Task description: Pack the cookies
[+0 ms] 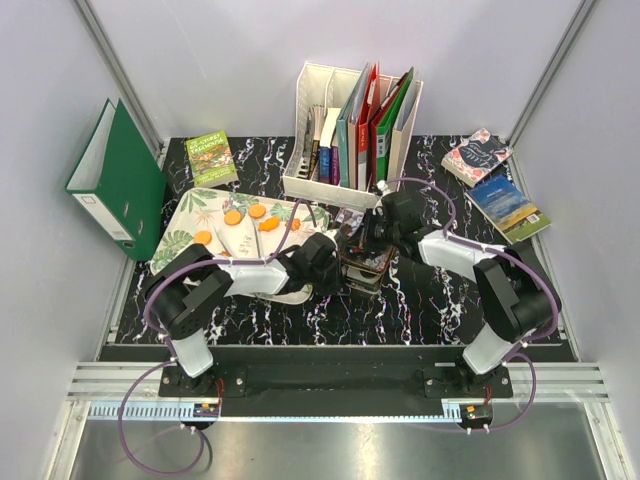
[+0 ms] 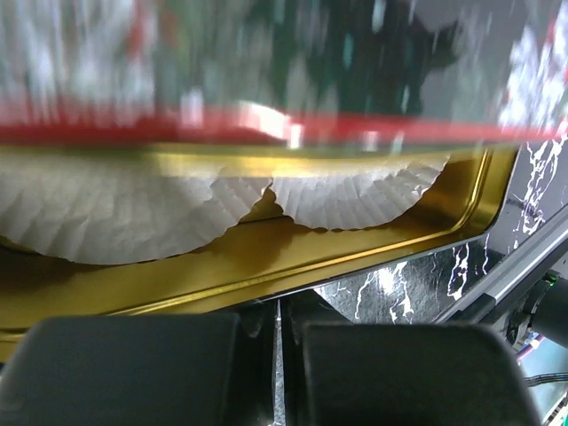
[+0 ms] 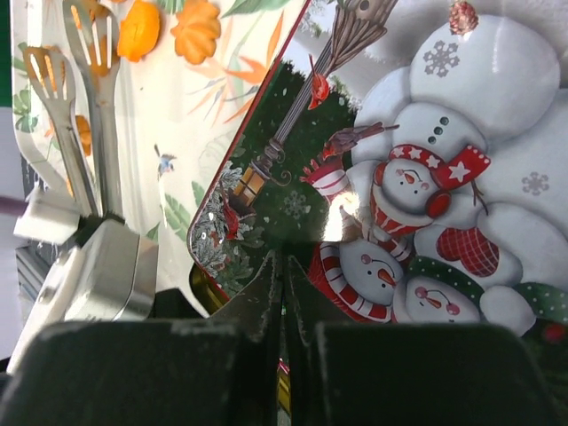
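You were opening the gold metal tin [image 2: 266, 257]: right gripper [image 3: 284, 266] clamped on its snowman-printed lid [image 3: 426, 177], left gripper [image 2: 277, 311] clenched at the rim. Next, the lid needed setting aside.

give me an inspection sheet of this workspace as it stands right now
surface: black marbled table, crowded
job's things: orange cookies on leaf-print mat; gold tin holds white paper cups, no cookies in the part seen; snowman lid above the tin, gap showing
clutter: tongs beside the tin; green binder, file rack, three loose books
grippers: left gripper shut at the tin's near rim; right gripper shut on the lid's edge
cables: purple cables along both arms, one crossing the mat
surroundings: grey walls, metal rail in front
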### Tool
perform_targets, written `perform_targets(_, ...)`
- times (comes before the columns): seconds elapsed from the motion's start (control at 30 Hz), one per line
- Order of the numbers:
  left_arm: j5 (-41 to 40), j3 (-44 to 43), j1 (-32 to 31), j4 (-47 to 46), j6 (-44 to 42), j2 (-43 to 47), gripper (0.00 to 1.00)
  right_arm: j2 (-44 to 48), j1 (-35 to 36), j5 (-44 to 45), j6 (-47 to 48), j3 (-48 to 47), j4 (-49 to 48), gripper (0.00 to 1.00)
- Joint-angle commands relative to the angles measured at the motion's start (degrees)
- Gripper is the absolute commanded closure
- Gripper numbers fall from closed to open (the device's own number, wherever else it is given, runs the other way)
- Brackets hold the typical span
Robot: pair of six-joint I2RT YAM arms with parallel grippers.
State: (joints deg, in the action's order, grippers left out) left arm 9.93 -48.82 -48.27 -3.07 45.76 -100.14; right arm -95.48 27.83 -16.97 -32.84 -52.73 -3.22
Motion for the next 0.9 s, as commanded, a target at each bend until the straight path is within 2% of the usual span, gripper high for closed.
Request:
perform_targets(0.0,-1.23,-2.95,0.37,-4.05,0.03,-0.85,1.0,0.38,1.96,1.06,0.67,5.52,8.32,0.97)
perform_targets(0.63,-2.9,-2.42,0.37,-3.61,0.12,-0.15,1.0,8.64,6.88,2.9,-2.93,13.27,7.53,0.98)
perform_targets(0.73,-2.9,-2.07,0.37,-3.61,0.12,0.12,1.0,13.29,6.88,5.01,-3.63,13.18,7.71,0.97)
perform_targets(0.87,-2.9,-1.9,0.37,-3.43,0.21,0.47,1.0,18.04,6.97,6.33,-2.76,8.63,11.64,0.96)
